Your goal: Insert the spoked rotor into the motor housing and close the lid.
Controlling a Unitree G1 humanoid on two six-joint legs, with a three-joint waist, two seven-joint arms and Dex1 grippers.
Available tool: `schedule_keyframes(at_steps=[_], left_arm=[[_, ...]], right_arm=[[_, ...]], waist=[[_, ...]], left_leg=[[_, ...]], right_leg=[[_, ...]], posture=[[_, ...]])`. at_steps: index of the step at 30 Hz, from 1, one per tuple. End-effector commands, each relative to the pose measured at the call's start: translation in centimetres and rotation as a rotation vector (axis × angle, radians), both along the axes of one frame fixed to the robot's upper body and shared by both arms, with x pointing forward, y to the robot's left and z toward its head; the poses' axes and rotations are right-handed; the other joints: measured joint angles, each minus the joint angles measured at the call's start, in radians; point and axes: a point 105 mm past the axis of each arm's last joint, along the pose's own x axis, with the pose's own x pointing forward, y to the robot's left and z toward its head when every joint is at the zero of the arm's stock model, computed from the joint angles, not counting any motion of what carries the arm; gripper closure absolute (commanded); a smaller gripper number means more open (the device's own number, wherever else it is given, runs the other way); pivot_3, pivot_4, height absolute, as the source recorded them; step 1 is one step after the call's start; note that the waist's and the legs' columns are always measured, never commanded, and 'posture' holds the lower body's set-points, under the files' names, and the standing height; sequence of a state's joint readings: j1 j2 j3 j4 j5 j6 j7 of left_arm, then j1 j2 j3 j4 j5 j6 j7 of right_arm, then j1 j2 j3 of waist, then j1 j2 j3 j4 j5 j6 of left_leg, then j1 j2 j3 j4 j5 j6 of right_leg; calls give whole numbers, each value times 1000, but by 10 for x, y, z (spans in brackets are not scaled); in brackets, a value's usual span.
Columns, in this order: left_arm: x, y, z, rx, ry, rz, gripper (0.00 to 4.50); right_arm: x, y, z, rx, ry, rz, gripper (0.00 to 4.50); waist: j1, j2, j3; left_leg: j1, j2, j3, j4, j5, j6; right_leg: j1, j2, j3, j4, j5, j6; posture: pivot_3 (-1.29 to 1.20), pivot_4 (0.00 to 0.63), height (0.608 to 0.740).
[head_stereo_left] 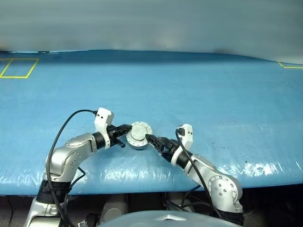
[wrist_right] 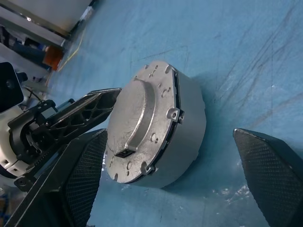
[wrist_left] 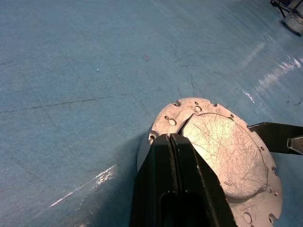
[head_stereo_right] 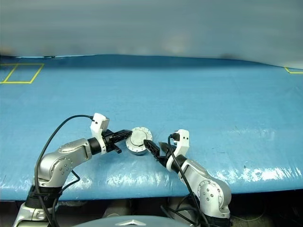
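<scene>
The motor housing (head_stereo_left: 139, 136) is a round grey metal drum standing on the blue table, near the front edge. Its lid (wrist_left: 222, 151) lies flat and closed over the top, plain grey and scratched. The spoked rotor is hidden. My left gripper (head_stereo_left: 127, 127) is shut, and its tips rest against the lid's left rim. My right gripper (head_stereo_left: 151, 140) stands open at the housing's right side, a mesh-patterned finger (wrist_right: 85, 175) on either side of the drum and apart from it. One of the right fingers (wrist_left: 274, 137) shows beside the lid.
The blue table cover (head_stereo_left: 199, 94) stretches wide and flat behind the housing. Yellow tape outlines mark the far left (head_stereo_left: 19, 67) and the far right (head_stereo_left: 291, 65). The table's front edge (head_stereo_left: 142, 187) runs just below both arms.
</scene>
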State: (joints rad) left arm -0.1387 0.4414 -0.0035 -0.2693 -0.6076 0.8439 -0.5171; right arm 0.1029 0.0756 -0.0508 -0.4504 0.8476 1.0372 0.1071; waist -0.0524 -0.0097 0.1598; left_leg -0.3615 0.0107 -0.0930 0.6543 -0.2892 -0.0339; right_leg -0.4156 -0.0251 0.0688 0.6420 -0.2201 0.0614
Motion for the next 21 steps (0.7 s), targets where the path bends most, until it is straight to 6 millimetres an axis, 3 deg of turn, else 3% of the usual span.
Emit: schedule_keyframes(at_steps=[1,10,17,21], left_arm=[[-1,1,-1,2,4,8,4500],[-2,1,-3,3,10,7,4500],[-3,-1,-3,-1,11,7,4500],[-2,-1,-4,-1,12,10,4500]], right_arm=[[1,22,19,217,30,13,21],[2,36,18,487,200,23,21],[8,34,6,542,283,-26,21],[6,33,2,536,308,-16,1247]], waist=[[-1,0,0],[-5,0,0],[-7,0,0],[-7,0,0]], left_leg=[[0,0,0,0,0,0],[0,0,0,0,0,0],[0,0,0,0,0,0],[0,0,0,0,0,0]], right_leg=[[0,0,0,0,0,0],[0,0,0,0,0,0],[0,0,0,0,0,0],[0,0,0,0,0,0]], posture=[[0,150,740],[0,150,740],[0,150,740],[0,150,740]])
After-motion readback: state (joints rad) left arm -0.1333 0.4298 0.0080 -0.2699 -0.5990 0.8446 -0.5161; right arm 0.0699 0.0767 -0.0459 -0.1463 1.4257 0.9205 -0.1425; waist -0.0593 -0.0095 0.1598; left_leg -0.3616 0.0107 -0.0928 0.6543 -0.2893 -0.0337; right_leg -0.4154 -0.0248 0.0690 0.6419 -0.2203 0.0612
